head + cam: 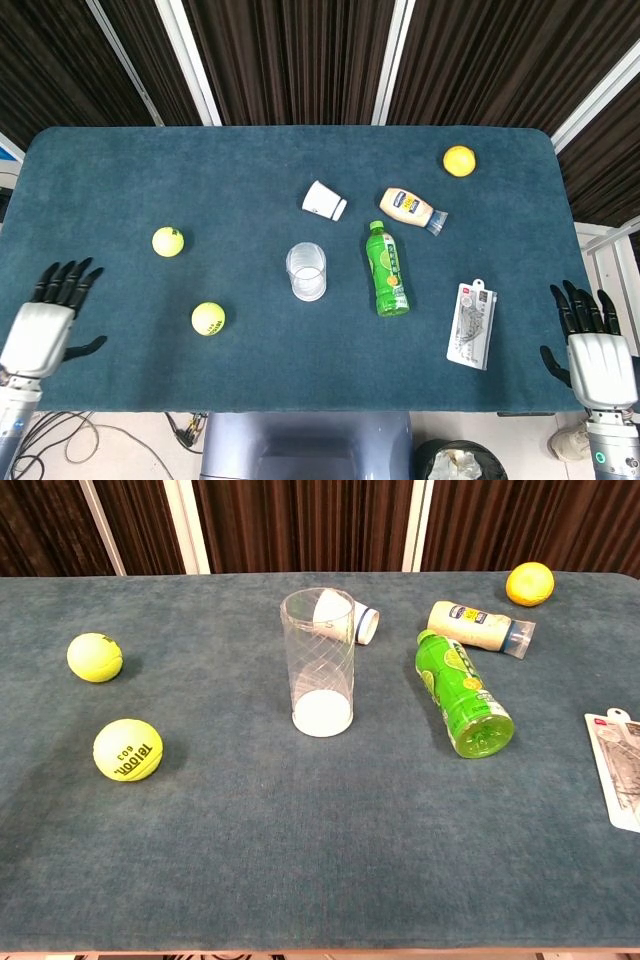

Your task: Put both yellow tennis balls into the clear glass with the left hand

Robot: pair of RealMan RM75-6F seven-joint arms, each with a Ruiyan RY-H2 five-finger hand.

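1. Left hand [45, 325] empty, fingers spread, at the near left table edge; right hand [594, 350] likewise, parked far right.
2. Nearer tennis ball [208, 318] closest, farther tennis ball [168, 241] beyond; both left of the upright glass [306, 271].
3. Probably best: top-down grab, no nudging or rolling.

fuzzy tennis balls [127, 750], clear glass [319, 662], matt cloth table [300, 840]
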